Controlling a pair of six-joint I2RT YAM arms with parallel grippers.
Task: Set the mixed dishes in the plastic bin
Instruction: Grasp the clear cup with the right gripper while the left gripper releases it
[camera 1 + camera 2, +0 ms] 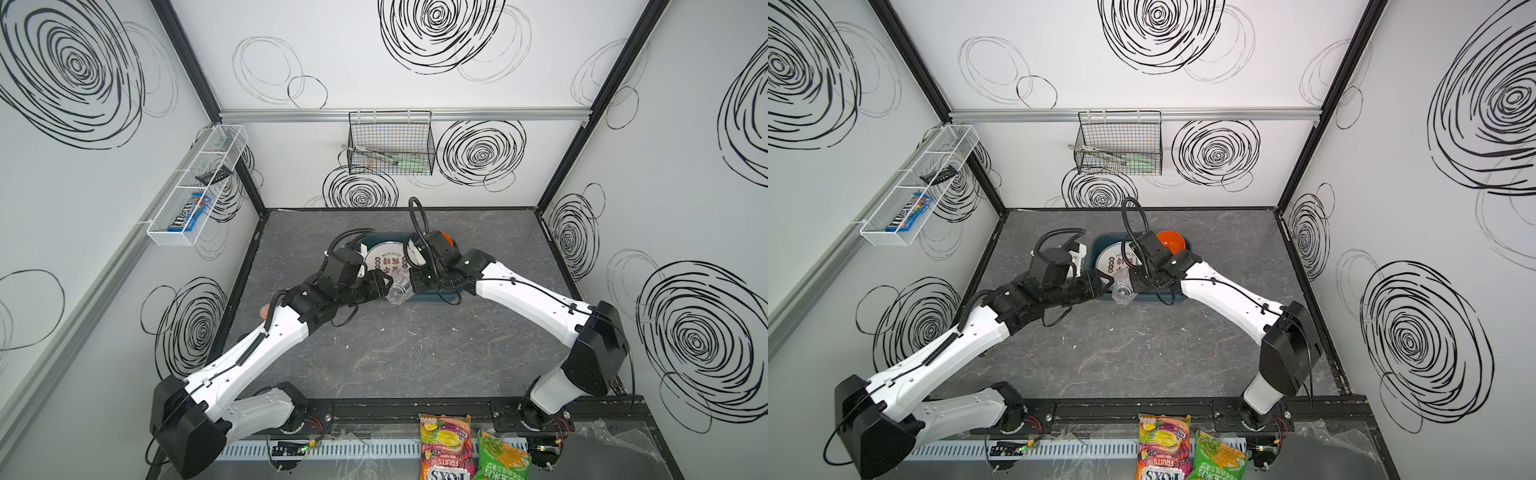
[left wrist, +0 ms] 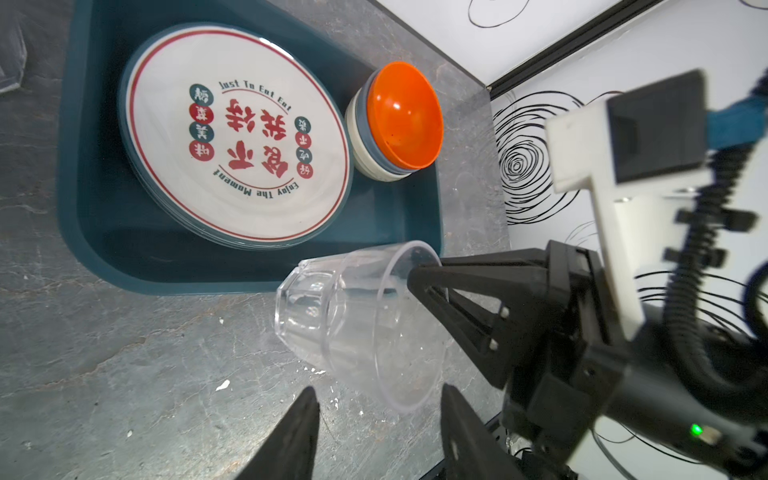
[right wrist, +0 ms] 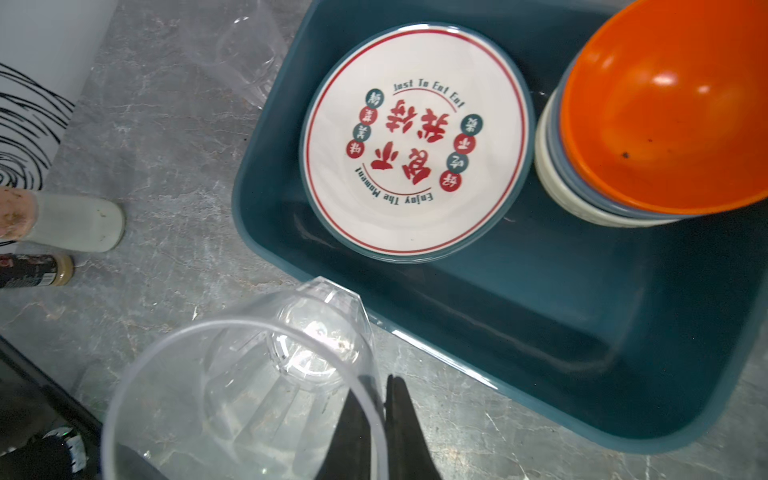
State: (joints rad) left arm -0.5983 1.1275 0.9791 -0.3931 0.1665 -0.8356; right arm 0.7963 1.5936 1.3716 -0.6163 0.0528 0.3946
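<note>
Done so far: the bin holds a stack of plates on its left and nested bowls, orange on top, on its right.

In hand: we see the right gripper pinching the rim of a tumbler, which is tilted at the bin's near wall and not yet inside. The left gripper is just beside it, fingers apart and empty.

Left to do: this tumbler, plus a second tumbler on the table by the bin's left wall.
</note>
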